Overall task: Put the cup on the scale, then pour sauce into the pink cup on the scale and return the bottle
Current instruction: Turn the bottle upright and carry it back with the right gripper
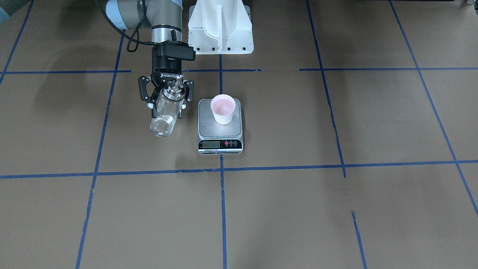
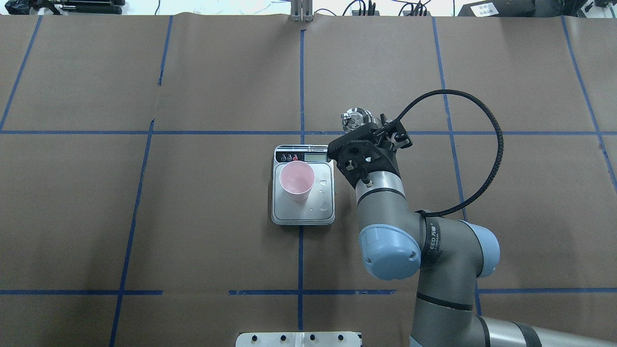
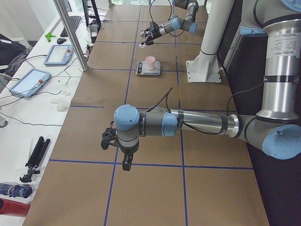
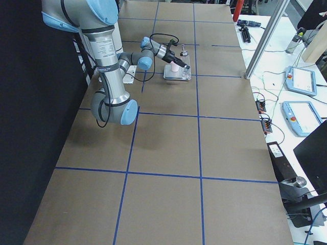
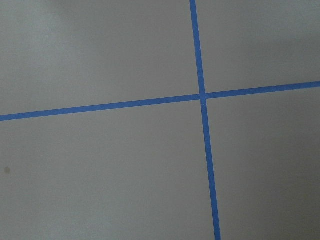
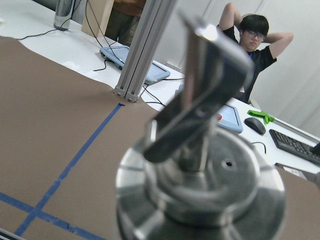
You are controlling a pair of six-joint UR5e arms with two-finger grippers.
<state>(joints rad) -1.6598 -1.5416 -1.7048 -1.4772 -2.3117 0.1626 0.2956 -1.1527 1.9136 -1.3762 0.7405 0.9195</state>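
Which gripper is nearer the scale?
Right. The right gripper holds the bottle just beside the scale; the left gripper hangs far from it.

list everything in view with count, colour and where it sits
cup: one, pale pink, upright on the scale
scale: one, silver with black front strip, mid-table
bottle: one, clear glass with silver cap, beside the scale
droplets: few, clear, on the scale platform
table: one, brown paper cover
tape lines: several, blue, a grid across the table
mount: one, white, at the robot's edge
tablets: two, grey-blue, on the side bench
people: two, one in a dark top, one in a brown top, beyond the table
right gripper: black, shut on the bottle
left gripper: black, far from the scale, state unclear
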